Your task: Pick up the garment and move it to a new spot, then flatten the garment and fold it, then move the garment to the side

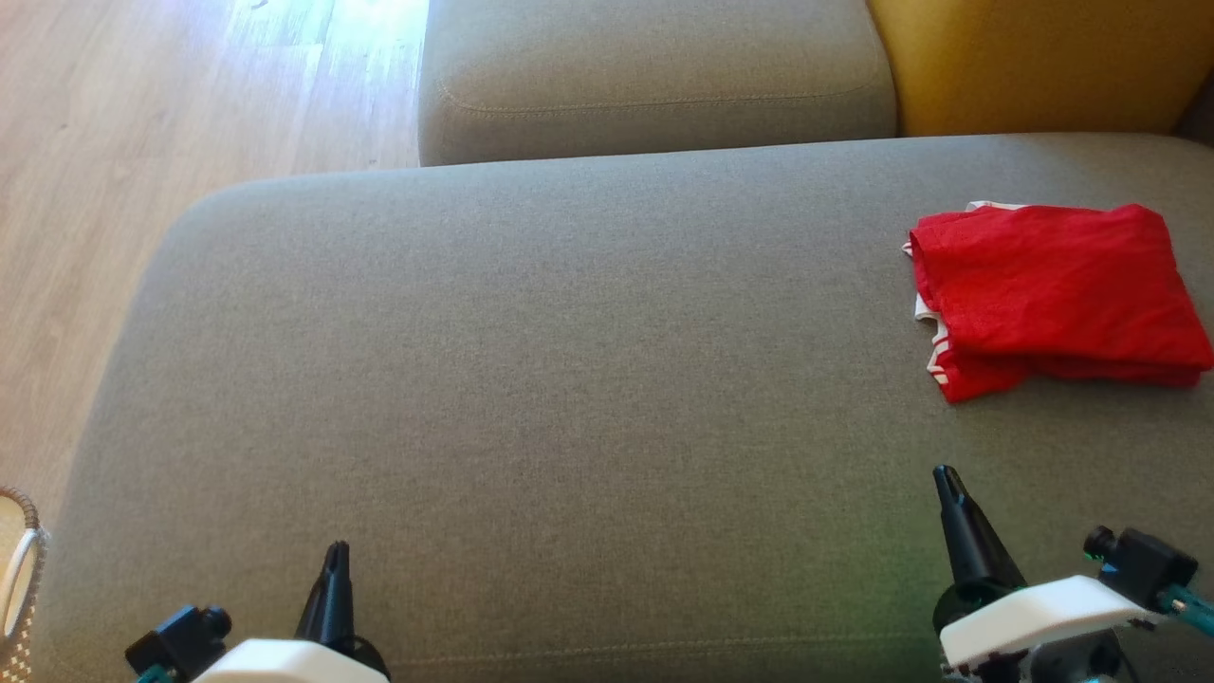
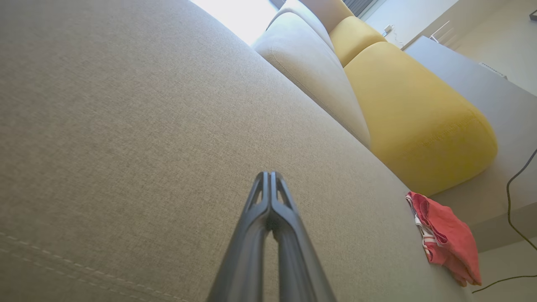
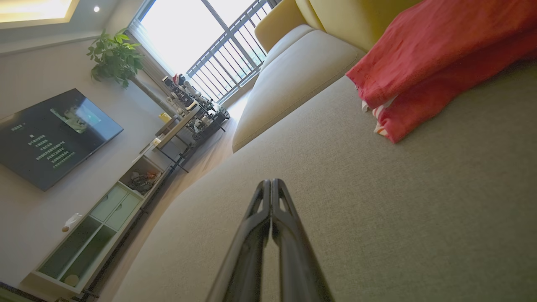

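Grey sofa seat [image 1: 531, 379] runs clear from its rounded left edge to the folded red garment [image 1: 1053, 294], which rests far right, near the seat's right edge. Closed and empty, left hand [image 1: 336, 552] and right hand [image 1: 945, 476] hover at the near seam.

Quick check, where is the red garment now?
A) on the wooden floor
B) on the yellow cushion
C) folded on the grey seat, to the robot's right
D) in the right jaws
C: red garment lies folded on the grey seat, apart from the shut right gripper.
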`<state>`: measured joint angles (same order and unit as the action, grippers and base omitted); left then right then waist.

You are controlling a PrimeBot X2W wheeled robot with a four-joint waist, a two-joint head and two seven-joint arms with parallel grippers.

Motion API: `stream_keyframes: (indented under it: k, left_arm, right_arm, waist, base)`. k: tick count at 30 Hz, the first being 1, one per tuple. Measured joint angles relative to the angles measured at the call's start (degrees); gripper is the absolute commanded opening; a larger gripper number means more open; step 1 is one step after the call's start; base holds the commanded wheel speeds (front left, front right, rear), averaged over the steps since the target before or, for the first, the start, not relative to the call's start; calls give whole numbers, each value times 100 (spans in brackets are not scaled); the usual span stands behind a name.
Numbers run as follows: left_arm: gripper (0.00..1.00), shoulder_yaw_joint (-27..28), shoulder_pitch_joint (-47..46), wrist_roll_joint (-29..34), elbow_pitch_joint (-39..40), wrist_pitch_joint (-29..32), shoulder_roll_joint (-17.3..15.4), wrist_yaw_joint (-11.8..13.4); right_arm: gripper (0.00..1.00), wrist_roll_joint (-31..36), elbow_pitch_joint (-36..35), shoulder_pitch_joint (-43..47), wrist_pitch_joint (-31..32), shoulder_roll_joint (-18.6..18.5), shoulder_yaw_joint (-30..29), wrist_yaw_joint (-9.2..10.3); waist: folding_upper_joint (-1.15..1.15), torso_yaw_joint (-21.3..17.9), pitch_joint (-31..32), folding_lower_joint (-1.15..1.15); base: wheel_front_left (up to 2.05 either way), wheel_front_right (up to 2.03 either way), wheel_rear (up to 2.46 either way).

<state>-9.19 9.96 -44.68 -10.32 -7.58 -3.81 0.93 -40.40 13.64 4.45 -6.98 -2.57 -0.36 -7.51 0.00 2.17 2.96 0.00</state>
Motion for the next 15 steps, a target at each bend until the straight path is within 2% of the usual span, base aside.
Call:
stream_keyframes:
  k: [15]
  left_arm:
    - [0, 218, -232, -1009, -99, 235, -10, -152]
  right_arm:
    - [0, -1062, 51, -176, 255, -5, -122, 0]
  waist:
    - [0, -44, -63, 0]
  base:
    - [0, 0, 0]
